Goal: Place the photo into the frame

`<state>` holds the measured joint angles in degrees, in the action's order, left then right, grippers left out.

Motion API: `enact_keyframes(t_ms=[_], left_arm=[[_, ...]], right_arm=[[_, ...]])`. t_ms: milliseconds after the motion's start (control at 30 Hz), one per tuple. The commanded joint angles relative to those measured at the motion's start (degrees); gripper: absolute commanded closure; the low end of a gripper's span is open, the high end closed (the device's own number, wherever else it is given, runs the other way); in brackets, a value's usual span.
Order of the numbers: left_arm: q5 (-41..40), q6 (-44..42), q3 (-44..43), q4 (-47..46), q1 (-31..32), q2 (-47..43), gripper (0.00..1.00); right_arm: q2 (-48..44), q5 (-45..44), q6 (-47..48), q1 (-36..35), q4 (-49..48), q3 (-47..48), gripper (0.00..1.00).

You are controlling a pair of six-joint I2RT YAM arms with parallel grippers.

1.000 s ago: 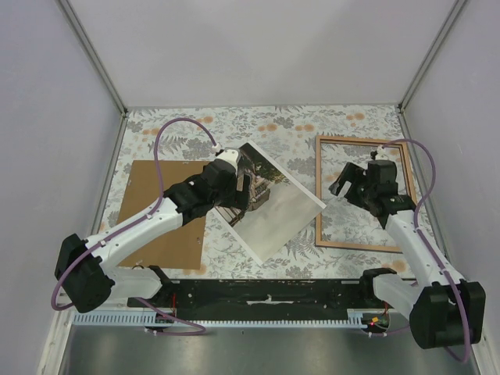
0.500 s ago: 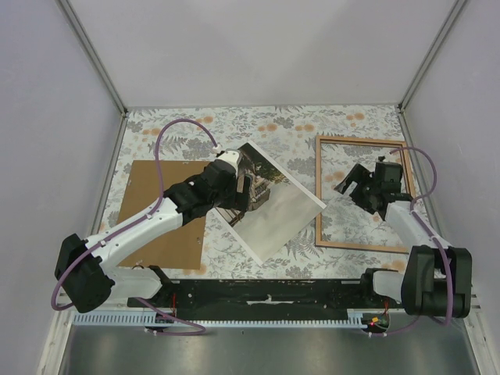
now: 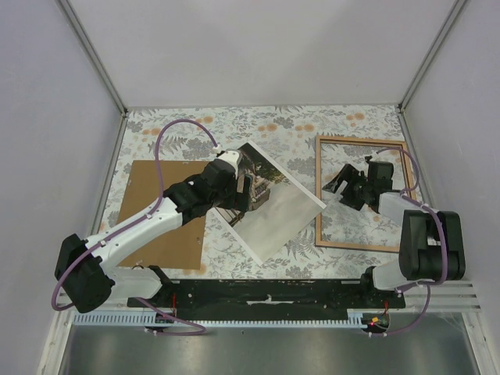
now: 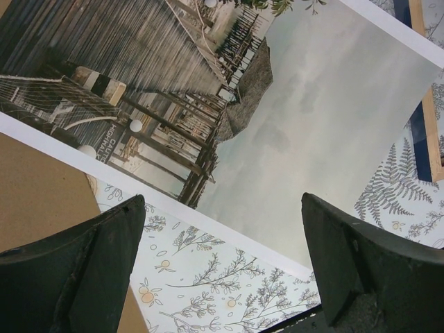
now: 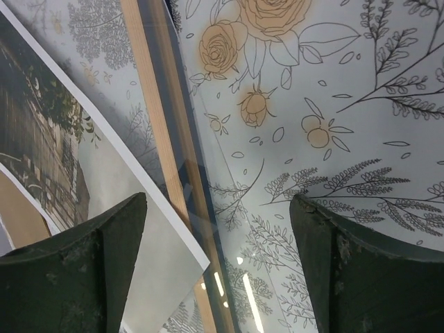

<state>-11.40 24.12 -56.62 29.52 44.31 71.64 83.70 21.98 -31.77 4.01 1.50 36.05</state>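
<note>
The photo (image 3: pixel 277 211) lies picture side up and askew in the middle of the table, its pier end under my left arm. Its right corner rests on the left rail of the frame (image 3: pixel 355 246), which lies wood-coloured side up at the right. My left gripper (image 3: pixel 248 191) hovers open over the photo's near-left edge. In the left wrist view the photo (image 4: pixel 326 118) fills the top and my left gripper (image 4: pixel 222 257) is empty. My right gripper (image 3: pixel 337 187) is open above the frame's left rail. The right wrist view shows that rail (image 5: pixel 156 125), the photo's corner (image 5: pixel 104 180) and my empty right gripper (image 5: pixel 218 263).
A brown fibreboard backing panel (image 3: pixel 137 187) lies flat at the left, partly under my left arm and touching the photo's left edge. It also shows in the left wrist view, backing panel (image 4: pixel 35 201). Grey walls enclose the floral tablecloth (image 3: pixel 297 125) on three sides.
My right arm has folded, its elbow swinging in from the near right, while its gripper edged left over the frame's left rail. The left arm, photo and frame have not moved.
</note>
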Motion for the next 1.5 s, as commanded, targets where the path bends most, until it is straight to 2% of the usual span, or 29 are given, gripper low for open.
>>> enact_keyframes(t_ms=[0,500,667,800,933,1233,1367,1467], left_arm=[[0.59,-0.74,-0.16,-0.95,-0.28,-0.80,0.00],[1.38,-0.30,-0.16,-1.04,-0.37,-0.44,0.00],[1.47,-0.30,-0.42,-0.69,-0.37,-0.45,0.00],[1.47,-0.30,-0.42,-0.60,-0.37,-0.36,0.00],[1.38,-0.21,-0.33,-0.51,-0.46,-0.36,0.00],[0.33,-0.21,-0.24,0.01,-0.46,-0.53,0.00],[-0.73,-0.21,-0.51,0.54,-0.55,-0.62,0.00],[-1.96,-0.13,-0.95,1.24,-0.72,-0.62,0.00]], right_arm=[[1.73,2.80,0.57,-0.41,-3.60,0.42,0.10],[5.33,9.92,2.94,-0.67,-5.19,2.00,0.26],[4.54,10.63,2.85,-0.67,-4.84,2.27,0.35],[3.66,10.98,2.77,-0.67,-4.49,2.36,0.44],[3.14,12.12,2.41,-0.67,-4.31,2.71,0.61],[-1.25,14.76,0.84,-0.93,-3.52,2.88,0.91],[-4.24,14.59,-0.31,-3.39,-2.47,3.76,0.99],[-6.00,14.15,-2.06,-7.16,-2.03,4.99,1.00]])
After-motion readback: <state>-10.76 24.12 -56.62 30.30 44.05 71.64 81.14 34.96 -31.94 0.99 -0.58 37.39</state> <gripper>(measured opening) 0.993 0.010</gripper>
